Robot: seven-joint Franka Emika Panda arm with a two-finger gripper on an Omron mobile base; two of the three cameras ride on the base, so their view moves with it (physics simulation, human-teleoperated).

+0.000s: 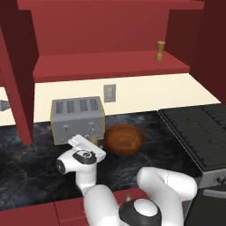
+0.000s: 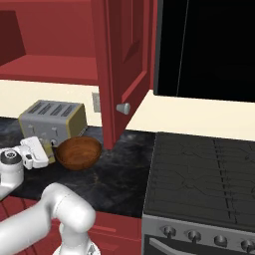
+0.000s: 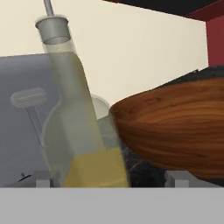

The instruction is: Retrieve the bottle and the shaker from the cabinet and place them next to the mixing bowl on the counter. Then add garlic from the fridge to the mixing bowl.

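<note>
Gripper: the gripper [image 1: 94, 142] hangs low over the dark marble tabletop [image 1: 26, 167], between the toaster [image 1: 77, 119] and the mixing bowl [image 1: 124, 139]. In the hand view its two tips stand wide apart, one on each side of the bottle, so the jaws are open and grip nothing.

Bottle: the bottle [image 3: 74, 127], clear glass with a yellow label at its base, stands between the spread tips, close to the camera; it leans in that view, though the view itself may be rolled. It is just beside the mixing bowl and in front of the toaster's grey face. Whether it touches the bowl cannot be told.

Mixing bowl: brown wood, on the tabletop near the back wall, between the toaster and the black stove [image 2: 199, 174].

Shaker: the shaker [image 1: 160, 50], small and tan, stands upright on the red cabinet shelf [image 1: 97, 66], toward the shelf's right end.

Cabinet door: the door [image 2: 122, 64] hangs open above the tabletop.
</note>
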